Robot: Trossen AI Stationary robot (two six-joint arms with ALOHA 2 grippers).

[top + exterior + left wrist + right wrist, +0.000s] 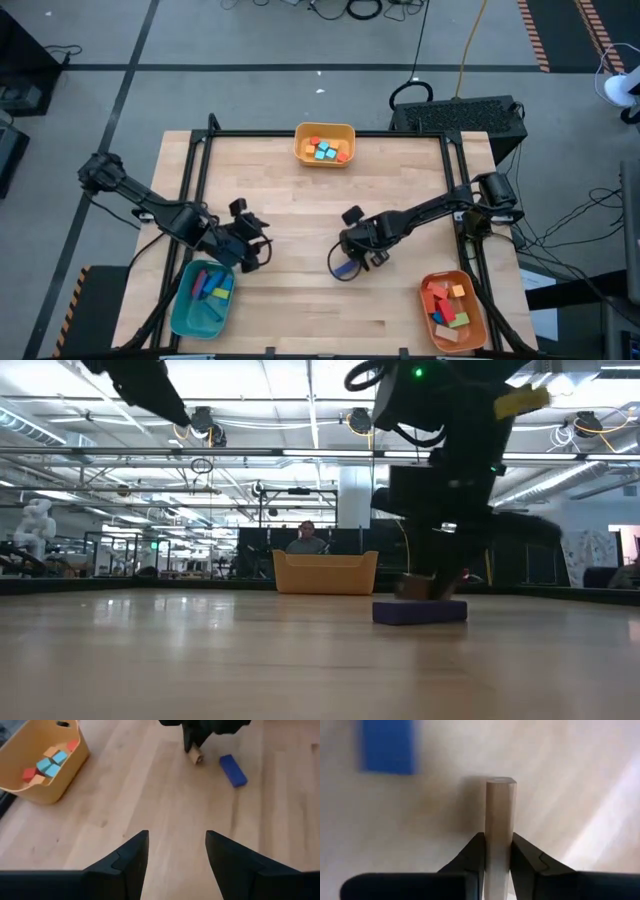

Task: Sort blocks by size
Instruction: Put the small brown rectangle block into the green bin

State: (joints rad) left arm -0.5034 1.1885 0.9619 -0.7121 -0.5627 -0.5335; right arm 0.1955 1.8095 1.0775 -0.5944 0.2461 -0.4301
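Right pincer (497,855) clamps tan bar (500,820), long axis along fingers | arm low over desk (300,200) | left pincer (175,855) open, empty

Two dark jointed arms, black cables along links; right claw (497,857) fingers matte black, wedge-tipped.

3 trays: yellow tray (325,129) at the far edge, teal tray (186,312) and orange tray (478,316) near the front corners. 2 loose blocks on the table: 1 blue brick (233,770), 1 tan round bar (500,830). 2 arms. Blocks inside the trays are piled up, can't get a reliable count.
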